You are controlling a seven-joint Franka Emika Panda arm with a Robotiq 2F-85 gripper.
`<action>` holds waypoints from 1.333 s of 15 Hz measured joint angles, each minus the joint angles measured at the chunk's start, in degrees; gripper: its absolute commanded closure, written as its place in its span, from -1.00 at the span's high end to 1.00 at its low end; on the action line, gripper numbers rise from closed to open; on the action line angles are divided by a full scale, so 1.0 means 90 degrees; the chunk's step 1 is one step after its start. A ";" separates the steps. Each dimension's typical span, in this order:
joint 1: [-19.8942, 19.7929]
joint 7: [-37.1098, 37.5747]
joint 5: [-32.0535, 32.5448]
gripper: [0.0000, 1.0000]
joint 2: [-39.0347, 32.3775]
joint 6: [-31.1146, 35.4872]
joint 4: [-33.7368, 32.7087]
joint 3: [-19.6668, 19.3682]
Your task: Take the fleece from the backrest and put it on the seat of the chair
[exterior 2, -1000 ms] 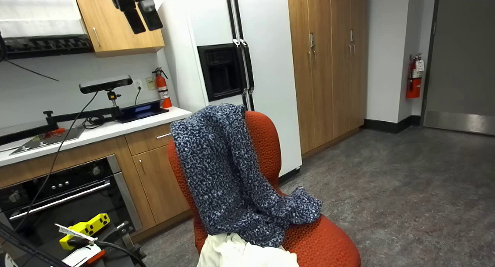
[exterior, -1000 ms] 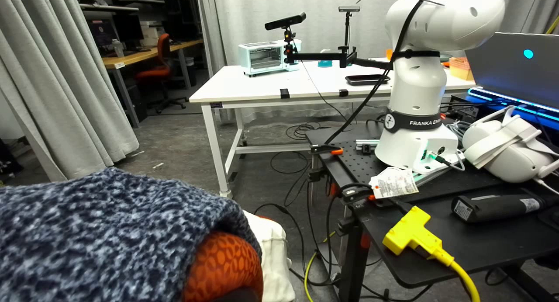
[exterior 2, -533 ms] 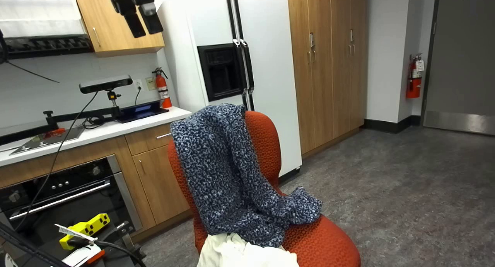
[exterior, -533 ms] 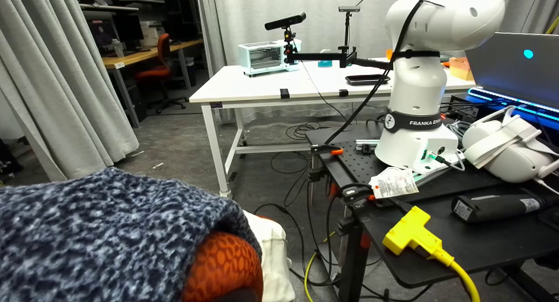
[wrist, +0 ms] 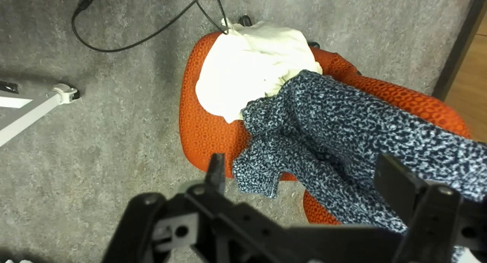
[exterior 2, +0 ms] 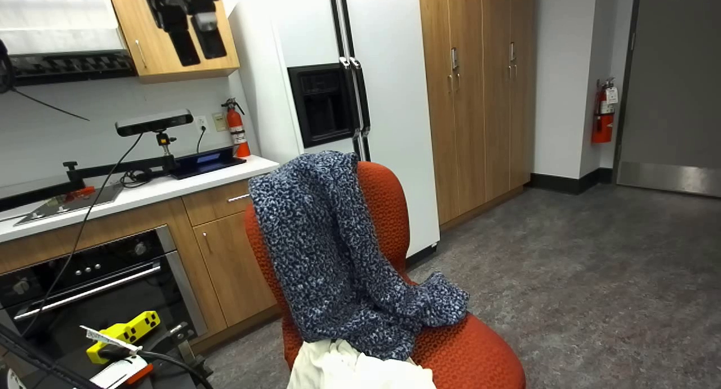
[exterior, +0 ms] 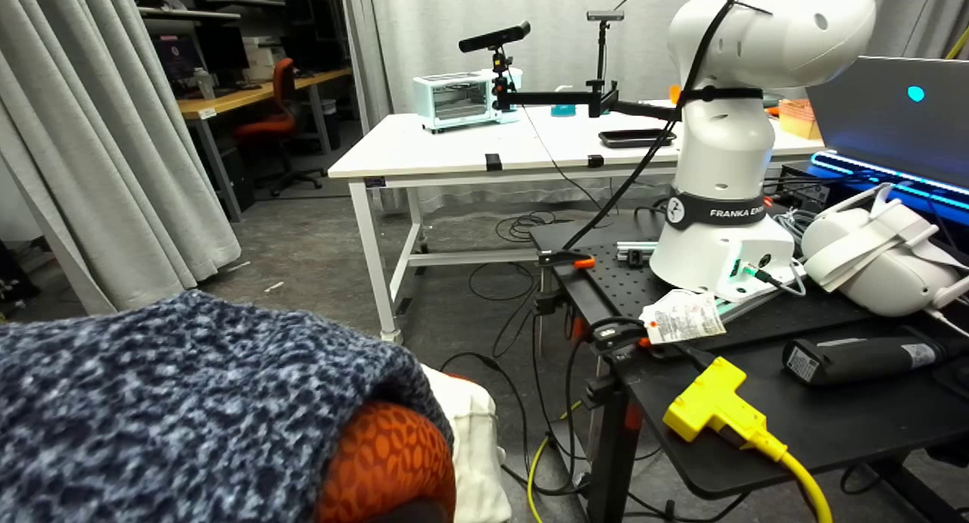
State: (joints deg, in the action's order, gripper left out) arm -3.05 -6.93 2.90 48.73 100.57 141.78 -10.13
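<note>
The navy speckled fleece [exterior 2: 315,248] hangs over the rust-orange backrest [exterior 2: 388,214] and its lower end lies on the chair's seat [exterior 2: 473,358]. The fleece also shows in an exterior view [exterior: 189,409] and in the wrist view [wrist: 342,122], where the seat [wrist: 205,141] and part of the backrest [wrist: 418,103] are visible. My gripper [exterior 2: 201,47] is high above and apart from the chair, its fingers pointing down. In the wrist view the gripper [wrist: 304,175] is open and empty, with the fleece well below, between and beyond its fingers. The underside of the fleece is hidden.
A cream-white cloth [wrist: 255,65] lies on the seat, touching the fleece. The black robot table [exterior: 833,424] carries a yellow power splitter [exterior: 715,402] and a white headset [exterior: 878,250]. A white table [exterior: 454,148] stands behind. A camera on an arm [exterior 2: 155,121] stands near the counter.
My gripper has come down a little and shifted slightly left in an exterior view. A dark tip now shows at the top edge of an exterior view. The fleece and chair have not moved.
</note>
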 measured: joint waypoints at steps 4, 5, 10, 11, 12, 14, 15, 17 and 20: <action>-0.0008 -0.0120 0.0207 1.00 -0.0903 0.0749 0.0246 -0.0121; -0.0008 -0.0119 0.0207 1.00 -0.0889 0.0744 0.0225 -0.0101; -0.0010 -0.0116 0.0207 1.00 -0.0620 0.0710 0.0217 -0.0084; -0.0010 -0.0116 0.0207 1.00 -0.0620 0.0710 0.0218 -0.0084; -0.0010 -0.0116 0.0207 1.00 -0.0621 0.0710 0.0219 -0.0084; -0.0010 -0.0116 0.0207 1.00 -0.0623 0.0710 0.0219 -0.0084; -0.0010 -0.0116 0.0207 1.00 -0.0623 0.0710 0.0219 -0.0084; -0.0010 -0.0116 0.0207 1.00 -0.0623 0.0710 0.0219 -0.0084; -0.0010 -0.0116 0.0207 1.00 -0.0623 0.0710 0.0220 -0.0084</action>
State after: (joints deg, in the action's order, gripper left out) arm -3.14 -7.97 4.76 43.13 106.97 143.75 -10.89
